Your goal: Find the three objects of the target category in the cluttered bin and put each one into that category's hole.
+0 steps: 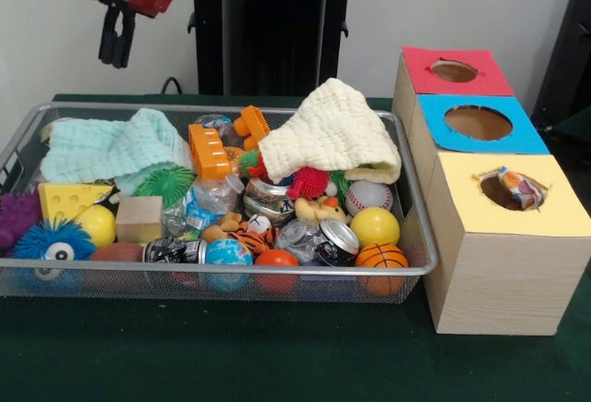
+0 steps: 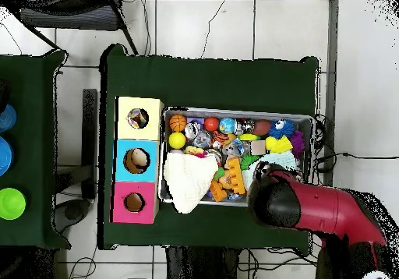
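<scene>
The wire mesh bin [image 1: 417,236] is full of toys, balls, cans and cloths; it also shows in the overhead view [image 2: 234,110]. One spotted white wrapper [image 1: 517,188] sticks out of the yellow-surrounded hole [image 1: 494,197] on the nearest wooden box, and it shows in the overhead view [image 2: 138,118] too. I cannot pick out another spotted wrapper in the bin; a crumpled clear and blue piece [image 1: 196,210] lies mid-bin. My gripper [image 1: 116,62] hangs high above the bin's far left corner, fully closed and empty. In the overhead view the red arm [image 2: 312,207] covers it.
A cream waffle cloth [image 1: 332,132] and a mint one [image 1: 115,148] cover the bin's back. The blue-surrounded hole [image 1: 477,122] and red-surrounded hole [image 1: 453,70] sit behind the yellow one. The black pedestal [image 1: 268,32] stands behind the bin.
</scene>
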`<move>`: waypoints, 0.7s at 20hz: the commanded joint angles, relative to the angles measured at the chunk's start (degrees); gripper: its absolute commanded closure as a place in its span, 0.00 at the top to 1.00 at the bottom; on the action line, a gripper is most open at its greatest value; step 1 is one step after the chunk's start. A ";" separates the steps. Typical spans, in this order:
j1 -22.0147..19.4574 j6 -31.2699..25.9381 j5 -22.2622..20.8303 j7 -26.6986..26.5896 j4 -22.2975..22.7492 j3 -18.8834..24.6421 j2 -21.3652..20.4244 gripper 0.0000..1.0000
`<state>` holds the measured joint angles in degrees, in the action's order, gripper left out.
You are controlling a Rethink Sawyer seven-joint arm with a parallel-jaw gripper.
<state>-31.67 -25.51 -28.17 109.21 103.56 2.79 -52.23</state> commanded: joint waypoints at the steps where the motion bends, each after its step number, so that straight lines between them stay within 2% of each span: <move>1: -3.25 -2.01 2.38 -2.88 5.50 7.34 1.99 1.00; 3: -4.99 -5.08 3.89 -5.26 5.84 8.97 2.79 1.00; 6: -7.34 -4.03 4.40 -5.40 7.62 10.76 3.86 1.00; 10: -8.85 -1.93 5.18 -2.25 8.69 11.53 6.30 1.00; 14: -9.21 0.91 3.97 -0.53 8.02 11.18 9.28 1.00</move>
<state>-39.76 -25.50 -24.97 109.21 107.33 8.06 -48.37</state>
